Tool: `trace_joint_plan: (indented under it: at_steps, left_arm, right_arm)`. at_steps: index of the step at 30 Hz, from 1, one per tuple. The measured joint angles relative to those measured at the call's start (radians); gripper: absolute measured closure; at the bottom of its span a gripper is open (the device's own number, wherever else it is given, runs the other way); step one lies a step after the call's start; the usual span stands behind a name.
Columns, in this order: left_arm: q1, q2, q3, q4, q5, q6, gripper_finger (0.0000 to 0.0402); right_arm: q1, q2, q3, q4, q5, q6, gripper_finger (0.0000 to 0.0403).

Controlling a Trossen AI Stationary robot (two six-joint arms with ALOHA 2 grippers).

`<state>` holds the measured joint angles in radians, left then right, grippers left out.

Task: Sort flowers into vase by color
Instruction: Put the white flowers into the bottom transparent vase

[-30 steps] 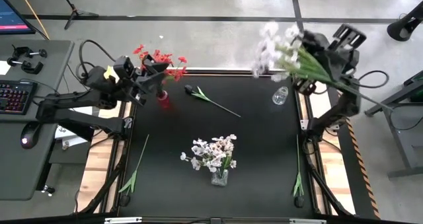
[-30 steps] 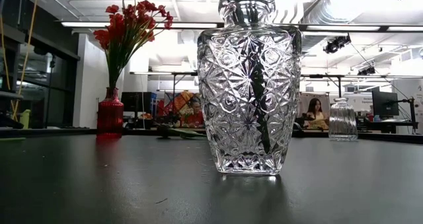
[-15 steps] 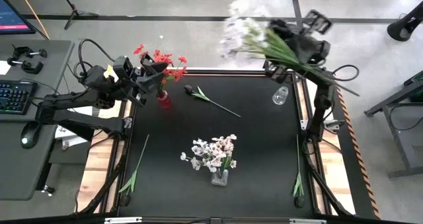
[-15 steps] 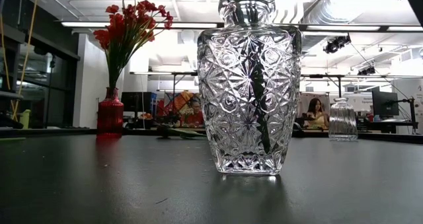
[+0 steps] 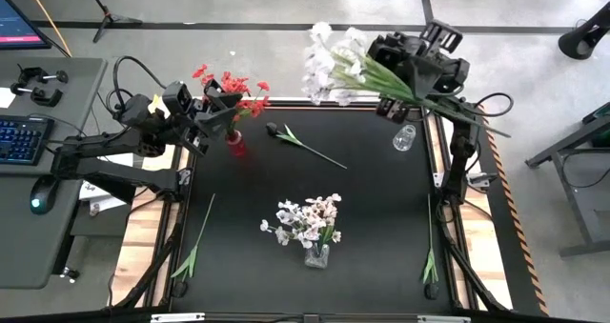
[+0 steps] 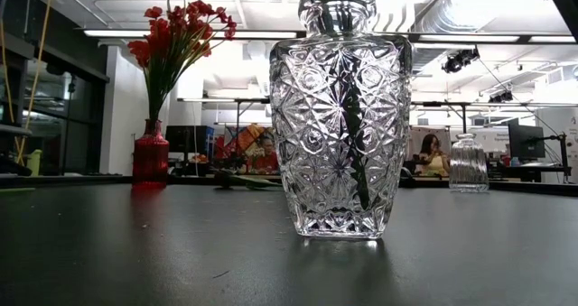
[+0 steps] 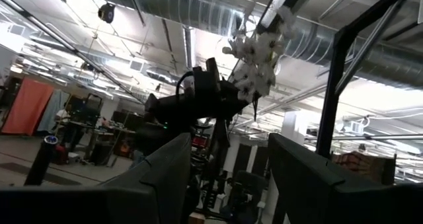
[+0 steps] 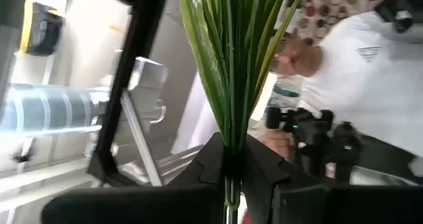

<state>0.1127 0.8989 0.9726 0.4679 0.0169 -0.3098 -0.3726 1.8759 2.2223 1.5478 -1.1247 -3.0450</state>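
Note:
My right gripper (image 5: 405, 75) is raised over the table's far edge, shut on a spray of white flowers (image 5: 334, 58). My left gripper (image 5: 221, 115) hangs open beside the red flowers (image 5: 232, 83), which stand by their stems in the red vase (image 5: 234, 144). More white flowers (image 5: 307, 218) stand in the clear cut-glass vase (image 6: 334, 116) at mid table. A dark flower (image 5: 278, 131) lies flat on the table. A small clear vase (image 5: 404, 138) stands at the far right. My right gripper pinches the bundled green stems (image 8: 231, 151) of the white spray between its two fingers, partway along them. The spray is lifted clear and lies nearly level. Its blossoms point toward the table's left and its stem ends (image 5: 481, 123) stick out to the right.
Loose green stems lie along the left edge (image 5: 195, 242) and the right edge (image 5: 429, 256) of the black table. A desk with a keyboard (image 5: 19, 137) stands to the left. A person in a white shirt (image 8: 357, 72) shows behind the right arm.
My right gripper has carried the white spray along the far edge toward the table's left, still shut on the stems. The blossoms now hang left of the small clear vase, closer to the red flowers.

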Motion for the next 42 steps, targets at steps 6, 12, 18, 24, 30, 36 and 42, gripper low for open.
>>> trace_joint_plan:
  at_steps: [6,12,18,24,30,36,42]
  left_arm:
    - [0.0,0.0,0.0,0.0,0.0,0.0,0.0213]
    - [0.0,0.0,0.0,0.0,0.0,0.0,0.0213]
    - [0.0,0.0,0.0,-0.001,0.0,-0.001,0.0213]
    - [0.0,0.0,0.0,-0.001,0.0,-0.001,0.0213]
    - [-0.002,0.0,0.0,0.0,-0.001,-0.002,0.0213]
    - [-0.002,0.0,0.0,0.001,-0.001,-0.002,0.0213]
    - [-0.002,-0.001,0.0,0.001,-0.002,0.018,0.0213]
  right_arm:
    - [0.023,0.0,0.0,-0.006,-0.111,0.107,0.0378]
    - [0.043,0.0,0.001,-0.02,-0.282,0.306,0.0375]
    - [0.024,-0.012,0.069,0.018,-0.367,0.097,0.0371]
    - [0.015,-0.068,0.101,0.021,-0.434,-0.005,0.0382]
    - [-0.014,-0.101,0.12,0.021,-0.388,-0.075,0.0396]
    - [-0.203,-0.163,0.122,0.021,-0.338,-0.102,0.0397]
    - [-0.407,-0.16,0.131,-0.041,-0.13,-0.109,0.0397]
